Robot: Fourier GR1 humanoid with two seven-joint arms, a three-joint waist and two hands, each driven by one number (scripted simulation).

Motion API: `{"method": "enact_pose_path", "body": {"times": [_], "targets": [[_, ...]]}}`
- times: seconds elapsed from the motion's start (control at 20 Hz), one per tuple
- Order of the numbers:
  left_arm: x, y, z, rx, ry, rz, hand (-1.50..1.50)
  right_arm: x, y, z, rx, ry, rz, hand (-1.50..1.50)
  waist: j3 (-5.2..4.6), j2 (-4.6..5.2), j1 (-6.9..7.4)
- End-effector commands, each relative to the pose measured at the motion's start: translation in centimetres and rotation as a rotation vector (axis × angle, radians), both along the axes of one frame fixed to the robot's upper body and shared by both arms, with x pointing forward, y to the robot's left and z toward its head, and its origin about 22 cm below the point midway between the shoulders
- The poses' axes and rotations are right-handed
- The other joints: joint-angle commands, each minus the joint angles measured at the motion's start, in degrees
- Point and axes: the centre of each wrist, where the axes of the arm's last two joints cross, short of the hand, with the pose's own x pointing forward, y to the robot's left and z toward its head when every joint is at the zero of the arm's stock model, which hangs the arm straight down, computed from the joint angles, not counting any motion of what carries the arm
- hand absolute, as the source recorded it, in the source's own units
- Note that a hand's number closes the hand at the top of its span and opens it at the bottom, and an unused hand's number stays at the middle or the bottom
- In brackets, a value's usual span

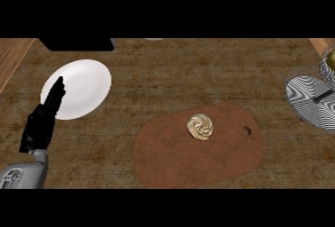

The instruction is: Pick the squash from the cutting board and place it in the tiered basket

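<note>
Currently, scene status by item:

Squash (pixel 200 127): small, round, pale, with a swirled ribbed top. It lies on the cutting board (pixel 196 164), well to the right of the left hand and slightly nearer the robot. Nothing touches it.

Handling estimate: judged light and stiff, with a hard rind. The ribs offer purchase, but the rounded flanks may let it roll or slip out of a shallow pinch.

Hold point: judged best across the widest part, fingers on one flank and thumb on the opposite flank, approached from above.

Cutting board: brown, rounded, with a hanging hole at its right end. It lies flat on the counter (pixel 196 71).

Tiered basket (pixel 309 99): wire basket at the view's right edge, far to the right of the left hand and beyond the board. Its upper tier appears to hold a yellowish item, too cropped to identify.

Left hand (pixel 44 119): fingers straight and held together, pointing away from the robot, holding nothing. It rests at the view's left side, its fingertips overlapping the white plate (pixel 82 86).

Left forearm: grey, entering from the lower left corner, angled upward.

Right hand: not visible.

Task state: squash is on the board, not in the basket.
</note>
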Motion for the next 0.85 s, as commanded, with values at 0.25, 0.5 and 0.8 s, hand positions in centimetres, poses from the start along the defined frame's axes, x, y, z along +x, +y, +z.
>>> {"method": "enact_pose_path", "body": {"times": [0.25,0.5,0.8], "targets": [[-1.5,1.4,0.1,0.003,0.012,0.028,0.0,-8.0,-1.3,2.3,0.162,-0.1,-0.12,-1.5,0.27,-0.55,-1.78],[-1.1,0.0,-0.4,-0.003,0.023,0.033,0.0,-15.0,-0.7,2.5,0.186,-0.1,-0.082,-1.5,0.29,-0.58,-2.94],[-1.2,0.1,-1.0,0.006,-0.009,0.042,0.0,-23.6,0.0,1.0,0.182,-0.2,-0.053,-1.5,0.33,-0.26,-2.44]]}}
